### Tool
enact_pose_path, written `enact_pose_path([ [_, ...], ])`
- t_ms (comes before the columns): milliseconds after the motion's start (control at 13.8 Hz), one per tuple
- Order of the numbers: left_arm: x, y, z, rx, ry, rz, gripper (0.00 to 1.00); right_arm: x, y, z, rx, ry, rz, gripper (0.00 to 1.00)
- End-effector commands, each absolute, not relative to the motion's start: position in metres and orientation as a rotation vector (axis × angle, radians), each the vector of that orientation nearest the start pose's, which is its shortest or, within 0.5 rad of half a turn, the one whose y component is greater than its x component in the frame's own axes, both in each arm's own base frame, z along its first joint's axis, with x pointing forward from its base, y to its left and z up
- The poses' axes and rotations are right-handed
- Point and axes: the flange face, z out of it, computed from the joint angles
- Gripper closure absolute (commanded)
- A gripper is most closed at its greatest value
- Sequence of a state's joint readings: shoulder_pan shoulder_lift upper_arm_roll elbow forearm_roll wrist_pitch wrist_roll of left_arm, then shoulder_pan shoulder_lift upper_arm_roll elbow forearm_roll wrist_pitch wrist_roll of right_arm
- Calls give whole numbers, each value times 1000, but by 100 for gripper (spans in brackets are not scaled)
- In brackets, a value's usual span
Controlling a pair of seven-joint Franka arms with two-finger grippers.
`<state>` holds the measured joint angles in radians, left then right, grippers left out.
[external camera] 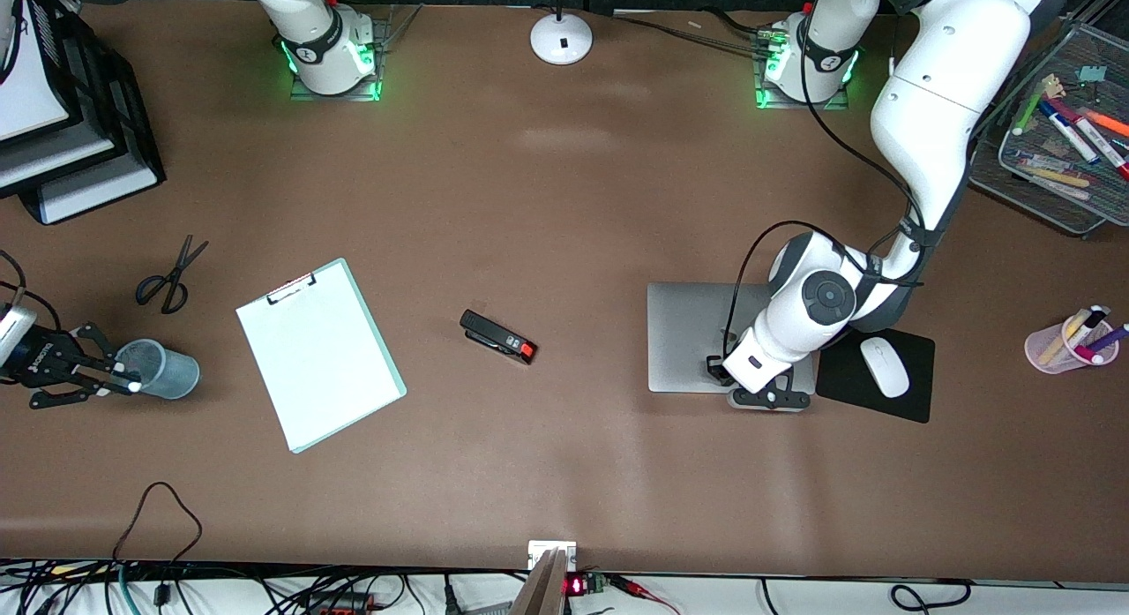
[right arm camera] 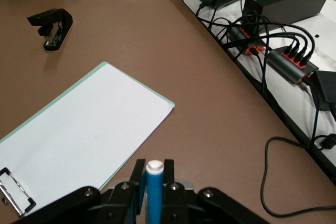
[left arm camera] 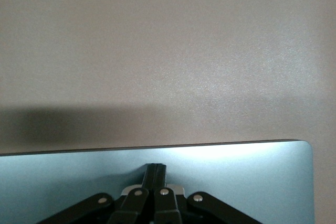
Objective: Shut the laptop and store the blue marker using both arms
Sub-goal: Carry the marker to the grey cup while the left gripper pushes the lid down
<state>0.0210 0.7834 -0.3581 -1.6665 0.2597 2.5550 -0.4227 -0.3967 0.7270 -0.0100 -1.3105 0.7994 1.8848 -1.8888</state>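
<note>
Counter (external camera: 564,200) of brown holds one laptop (external camera: 692,333), one clipboard (external camera: 319,355), one stapler (external camera: 498,337), one pair of scissors (external camera: 170,275), one clear cup (external camera: 163,369), one white mouse (external camera: 885,367) on one black pad (external camera: 908,408), one pink cup (external camera: 1058,348) of markers and one wire tray (external camera: 1050,178) of markers. You are working two white arms.

Taking the clipboard as your landmark: the laptop lies well toward the left arm's end of the counter from it, with the stapler between the two. The laptop is closed flat, a plain silver-grey lid facing up. Your left pincer (external camera: 769,397) sits at the lid's edge nearest the front camera, its fingers (left arm camera: 156,174) clenched together with nothing between them; the left wrist view shows them low against that edge.

Toward the right arm's end from the clipboard, the right pincer (external camera: 119,377) is at the clear cup's rim. It is grasping the blue marker (right arm camera: 154,190), a slim bright-blue barrel with a whitish tip poking out between the fingers. The scissors lie farther from the front camera than the cup.
</note>
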Motion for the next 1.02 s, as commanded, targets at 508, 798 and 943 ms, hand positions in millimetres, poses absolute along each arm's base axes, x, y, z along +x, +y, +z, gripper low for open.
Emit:
enact_pose_path([
  [508,667,-180,302,-3117,4,-86,100,691,-254,301,-2127,-1364,-873,0],
  [798,636,-185,387,-3026,19,62,100,694,-246,307,-2162,-1307,-828,0],
  [943,627,-182,429,-3039,20,146,98,697,-235,306,-2210,-1269,-752,0],
])
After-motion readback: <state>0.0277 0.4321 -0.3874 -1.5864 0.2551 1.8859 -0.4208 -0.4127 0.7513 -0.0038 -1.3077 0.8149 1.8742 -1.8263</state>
